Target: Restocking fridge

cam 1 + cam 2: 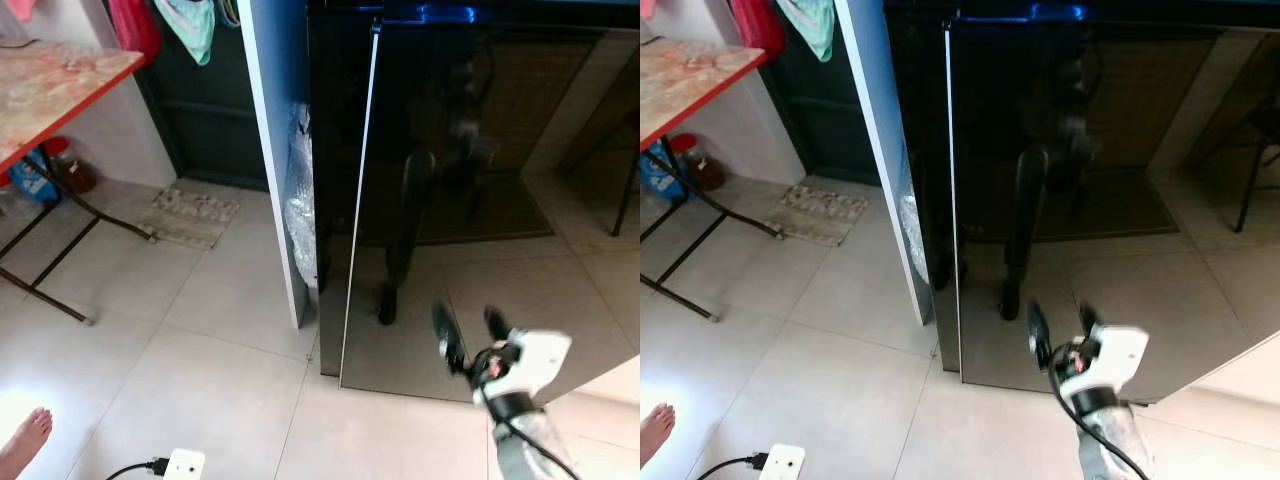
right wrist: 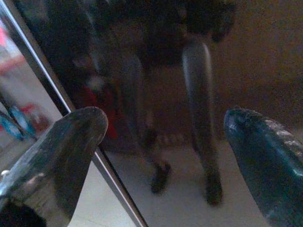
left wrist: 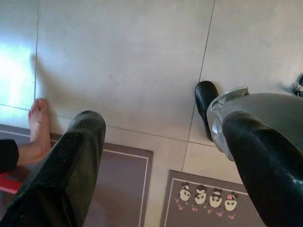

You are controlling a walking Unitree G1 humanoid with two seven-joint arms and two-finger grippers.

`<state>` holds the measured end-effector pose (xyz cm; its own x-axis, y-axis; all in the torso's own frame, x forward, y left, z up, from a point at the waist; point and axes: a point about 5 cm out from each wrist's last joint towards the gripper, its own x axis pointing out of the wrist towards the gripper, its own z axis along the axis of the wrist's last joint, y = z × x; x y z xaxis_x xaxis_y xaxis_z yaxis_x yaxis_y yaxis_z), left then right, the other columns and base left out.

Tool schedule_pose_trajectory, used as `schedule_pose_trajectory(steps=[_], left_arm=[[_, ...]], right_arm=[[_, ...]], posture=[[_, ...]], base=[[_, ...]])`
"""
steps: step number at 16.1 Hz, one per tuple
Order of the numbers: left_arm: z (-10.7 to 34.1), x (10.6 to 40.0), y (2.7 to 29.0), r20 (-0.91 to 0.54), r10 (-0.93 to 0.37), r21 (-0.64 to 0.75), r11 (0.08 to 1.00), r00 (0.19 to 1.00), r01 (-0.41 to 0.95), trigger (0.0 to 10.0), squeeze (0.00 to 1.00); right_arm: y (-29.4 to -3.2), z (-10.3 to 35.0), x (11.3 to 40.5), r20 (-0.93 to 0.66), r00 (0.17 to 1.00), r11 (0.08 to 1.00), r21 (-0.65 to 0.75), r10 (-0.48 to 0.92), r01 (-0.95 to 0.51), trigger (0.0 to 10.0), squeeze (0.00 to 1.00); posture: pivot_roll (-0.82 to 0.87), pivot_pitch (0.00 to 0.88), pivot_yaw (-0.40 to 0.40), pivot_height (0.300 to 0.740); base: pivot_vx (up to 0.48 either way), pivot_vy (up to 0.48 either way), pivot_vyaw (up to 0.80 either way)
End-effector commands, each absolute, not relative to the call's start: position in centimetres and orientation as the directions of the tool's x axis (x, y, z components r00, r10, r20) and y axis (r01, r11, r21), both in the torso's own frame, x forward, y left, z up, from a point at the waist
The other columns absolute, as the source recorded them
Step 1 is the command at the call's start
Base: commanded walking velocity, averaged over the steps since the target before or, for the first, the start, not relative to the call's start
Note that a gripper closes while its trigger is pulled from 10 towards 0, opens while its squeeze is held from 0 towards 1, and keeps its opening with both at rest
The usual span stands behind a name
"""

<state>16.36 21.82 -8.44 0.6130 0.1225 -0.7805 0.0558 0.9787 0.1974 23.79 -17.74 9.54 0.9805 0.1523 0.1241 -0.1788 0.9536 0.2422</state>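
Note:
A tall fridge with a glossy black door [image 1: 480, 200] stands in front of me, shut, mirroring my own body and the room. Its silver left edge [image 1: 358, 200] runs from top to floor. My right gripper [image 1: 468, 330] is raised low before the door's lower part, open, nothing between its fingers; the right wrist view looks at the door edge [image 2: 61, 104] between the two fingertips [image 2: 71, 142]. My left gripper [image 3: 156, 165] hangs down, open, pointing at the tiled floor.
A white wall panel [image 1: 275, 160] flanks the fridge's left side. A red-edged folding table [image 1: 60, 80] stands at the far left, a small mat [image 1: 190, 215] behind it. A person's bare foot [image 1: 25, 440] is on the floor tiles.

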Motion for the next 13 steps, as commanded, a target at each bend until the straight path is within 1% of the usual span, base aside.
schedule_pose_trajectory(steps=[1, 2, 3, 6, 7, 8, 10, 13], left_arm=[[-8.9, 15.3, 22.0, -0.806, 0.127, 0.206, 0.976, 0.578, 0.073, 10.0, 0.0], [-8.9, 15.3, 22.0, -0.807, 0.128, 0.208, 0.975, 0.577, 0.075, 10.0, 0.0], [-8.9, 15.3, 21.9, -0.807, 0.129, 0.21, 0.975, 0.577, 0.076, 10.0, 0.0], [-9.0, 15.2, 22.0, -0.808, 0.133, 0.215, 0.974, 0.574, 0.077, 10.0, 0.0], [-9.0, 15.1, 22.2, -0.81, 0.137, 0.217, 0.973, 0.57, 0.075, 10.0, 0.0], [-9.0, 14.9, 22.3, -0.813, 0.14, 0.219, 0.973, 0.566, 0.074, 10.0, 0.0], [-9.1, 14.6, 22.6, -0.818, 0.146, 0.222, 0.972, 0.557, 0.071, 10.0, 0.0], [-9.1, 14.3, 23.0, -0.822, 0.152, 0.224, 0.972, 0.548, 0.066, 10.0, 0.0]], right_arm=[[-17.6, 10.6, 23.3, 0.137, 0.981, 0.951, 0.256, 0.14, -0.171, 10.0, 0.0], [-17.0, 11.4, 23.0, 0.148, 0.973, 0.965, 0.168, 0.175, -0.199, 10.0, 0.0], [-16.4, 12.1, 22.9, 0.16, 0.969, 0.965, 0.15, 0.19, -0.214, 10.0, 0.0], [-15.1, 14.3, 23.5, 0.197, 0.962, 0.961, 0.164, 0.19, -0.224, 10.0, 0.0], [-15.1, 14.8, 23.9, 0.209, 0.964, 0.964, 0.174, 0.166, -0.203, 10.0, 0.0], [-15.0, 15.2, 24.3, 0.221, 0.965, 0.967, 0.178, 0.142, -0.183, 10.0, 0.0], [-14.3, 15.8, 25.1, 0.23, 0.962, 0.966, 0.176, 0.145, -0.187, 10.0, 0.0], [-13.8, 16.3, 25.5, 0.229, 0.964, 0.97, 0.168, 0.133, -0.174, 10.0, 0.0]], posture=[[-0.02, 0.165, 0.013, 0.74], [-0.02, 0.167, 0.015, 0.74], [-0.02, 0.167, 0.015, 0.74], [-0.02, 0.164, 0.014, 0.74], [-0.02, 0.165, 0.014, 0.74], [-0.02, 0.167, 0.014, 0.74], [-0.02, 0.167, 0.014, 0.74], [-0.02, 0.168, 0.016, 0.74]], base=[[0.0, 0.0, 0.0], [0.0, 0.0, 0.0], [0.0, 0.0, 0.0], [0.0, 0.0, 0.0], [0.0, 0.0, 0.0], [0.0, 0.0, 0.0], [0.0, 0.0, 0.0], [0.0, 0.0, 0.0]])
